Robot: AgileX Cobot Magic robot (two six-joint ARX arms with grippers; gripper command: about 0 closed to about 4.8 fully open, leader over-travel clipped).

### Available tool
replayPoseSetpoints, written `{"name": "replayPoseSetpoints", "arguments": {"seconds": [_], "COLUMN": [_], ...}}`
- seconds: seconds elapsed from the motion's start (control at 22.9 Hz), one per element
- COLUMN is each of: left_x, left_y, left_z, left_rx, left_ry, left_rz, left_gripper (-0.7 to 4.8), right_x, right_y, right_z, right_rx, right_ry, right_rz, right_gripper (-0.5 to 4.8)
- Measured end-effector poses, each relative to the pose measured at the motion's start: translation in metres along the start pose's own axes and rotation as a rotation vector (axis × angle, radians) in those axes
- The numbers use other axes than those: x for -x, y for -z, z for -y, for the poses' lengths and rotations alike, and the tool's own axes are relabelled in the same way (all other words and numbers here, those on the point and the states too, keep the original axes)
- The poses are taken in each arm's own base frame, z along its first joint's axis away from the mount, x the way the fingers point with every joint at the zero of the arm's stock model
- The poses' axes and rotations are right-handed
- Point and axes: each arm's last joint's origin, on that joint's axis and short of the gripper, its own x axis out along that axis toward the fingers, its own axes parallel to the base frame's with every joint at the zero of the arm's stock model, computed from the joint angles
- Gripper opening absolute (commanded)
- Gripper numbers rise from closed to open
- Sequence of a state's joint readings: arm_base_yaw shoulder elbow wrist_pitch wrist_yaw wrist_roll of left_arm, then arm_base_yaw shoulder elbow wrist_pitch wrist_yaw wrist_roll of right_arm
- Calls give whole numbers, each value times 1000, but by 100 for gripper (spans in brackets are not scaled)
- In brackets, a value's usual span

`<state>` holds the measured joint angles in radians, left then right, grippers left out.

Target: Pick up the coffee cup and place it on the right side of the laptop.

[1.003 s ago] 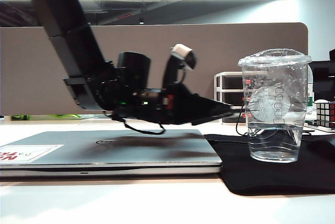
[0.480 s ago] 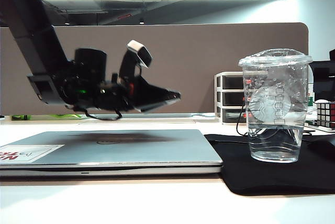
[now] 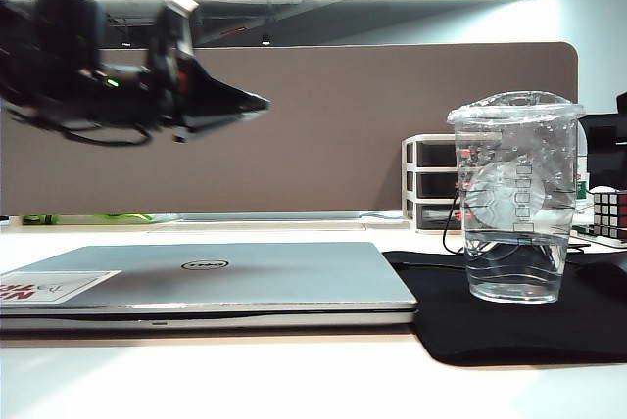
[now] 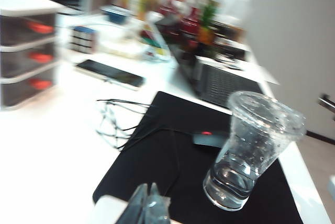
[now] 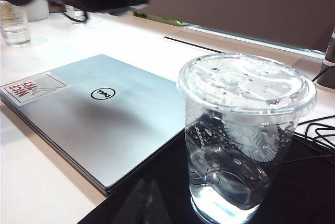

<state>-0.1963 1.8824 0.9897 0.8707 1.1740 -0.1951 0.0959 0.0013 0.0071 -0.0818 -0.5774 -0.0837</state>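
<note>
The coffee cup (image 3: 514, 199) is seen upright on the black mat (image 3: 588, 316) just right of the laptop (image 3: 206, 282), and with the clenched, empty left gripper (image 3: 250, 104) held high and the right gripper (image 5: 144, 203) unreadable, a clear retreat is advised.

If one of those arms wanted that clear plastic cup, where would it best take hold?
Probably around the mid wall of the coffee cup, coming level from the side. It stands upright on the black mat, tapered and lidded, with water low inside. A squeeze near the stiffer rim under the lid may dent it less.
</note>
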Motion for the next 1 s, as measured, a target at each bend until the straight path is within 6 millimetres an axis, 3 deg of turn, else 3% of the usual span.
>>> {"name": "replayPoseSetpoints", "arguments": {"seconds": [0.17, 0.31, 0.52, 0.61, 0.74, 1.0], "left_x": [29, 46, 74, 89, 102, 110], "left_y": [-11, -7, 14, 34, 49, 57], "left_z": [58, 93, 147, 172, 194, 210], "left_rx": [-111, -136, -166, -175, -212, -217], "left_ry": [-162, -354, -539, -656, -749, -776], "left_rz": [45, 87, 144, 179, 239, 252], "left_gripper": [-5, -5, -5, -5, -5, -5], "right_x": [0, 0, 0, 0, 0, 0], "right_y": [0, 0, 0, 0, 0, 0], "right_z": [0, 0, 0, 0, 0, 1], "right_rx": [0, 0, 0, 0, 0, 1], "right_ry": [0, 0, 0, 0, 0, 38], "right_rz": [1, 1, 0, 0, 0, -3], "right_gripper": [-1, -1, -1, -1, -1, -1]}}
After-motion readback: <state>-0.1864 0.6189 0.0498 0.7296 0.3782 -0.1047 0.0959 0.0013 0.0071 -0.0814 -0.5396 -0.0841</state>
